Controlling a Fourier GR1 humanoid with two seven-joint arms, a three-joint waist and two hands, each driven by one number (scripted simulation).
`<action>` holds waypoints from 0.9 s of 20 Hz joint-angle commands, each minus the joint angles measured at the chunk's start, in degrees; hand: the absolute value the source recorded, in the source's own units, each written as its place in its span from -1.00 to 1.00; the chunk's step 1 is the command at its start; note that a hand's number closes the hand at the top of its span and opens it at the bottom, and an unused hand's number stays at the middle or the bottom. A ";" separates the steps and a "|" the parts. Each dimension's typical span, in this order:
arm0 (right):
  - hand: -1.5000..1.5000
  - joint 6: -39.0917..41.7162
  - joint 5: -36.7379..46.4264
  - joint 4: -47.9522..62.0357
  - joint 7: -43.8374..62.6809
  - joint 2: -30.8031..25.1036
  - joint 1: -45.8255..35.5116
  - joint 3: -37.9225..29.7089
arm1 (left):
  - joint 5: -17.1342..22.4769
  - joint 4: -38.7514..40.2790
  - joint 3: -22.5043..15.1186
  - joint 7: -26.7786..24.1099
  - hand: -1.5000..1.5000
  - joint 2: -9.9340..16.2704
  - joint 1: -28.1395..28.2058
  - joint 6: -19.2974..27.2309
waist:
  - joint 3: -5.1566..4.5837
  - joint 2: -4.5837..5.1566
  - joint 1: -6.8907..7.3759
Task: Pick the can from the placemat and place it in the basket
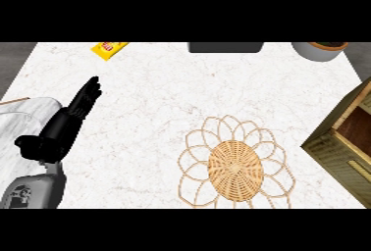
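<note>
A round woven placemat (235,164) with looped petal edges lies on the white counter, right of centre and near the front; nothing stands on it, and I see no can anywhere in the head view. The basket (346,142), a brown woven box with an open top, sits at the right edge, partly cut off. My left hand (65,125) is at the left, open with straight fingers pointing away from me, well left of the placemat. My right hand does not show.
A yellow packet (109,48) lies at the back left. A dark object (225,47) and a grey pot (321,50) stand along the back edge. A pale curved shape (22,122) lies under my left forearm.
</note>
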 commanded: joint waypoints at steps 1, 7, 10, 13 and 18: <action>1.00 -0.68 -4.99 0.64 -2.35 -2.49 5.62 -4.73 | 2.35 0.73 2.86 -0.59 0.00 2.16 -0.78 -1.89 | 0.01 0.04 0.05; 1.00 -7.54 -8.89 1.68 -7.91 -3.52 14.11 -7.27 | -0.25 0.32 -0.06 -1.05 0.00 0.08 0.96 -0.89 | 0.01 0.11 0.17; 1.00 -12.21 -10.51 3.00 -14.31 -2.81 19.99 -8.09 | 0.16 -0.93 0.13 -0.81 0.00 -0.40 1.67 -0.53 | 0.02 0.12 0.19; 1.00 -14.97 -11.65 4.69 -17.06 -5.14 22.27 -9.71 | -0.95 -4.71 -1.72 1.23 0.00 -1.22 3.46 -0.14 | 0.03 0.05 0.30; 1.00 -25.52 -11.82 7.77 -16.63 -4.05 20.16 -12.70 | 1.17 -3.48 0.31 3.98 0.00 -0.49 -1.16 -0.58 | 0.04 0.11 0.38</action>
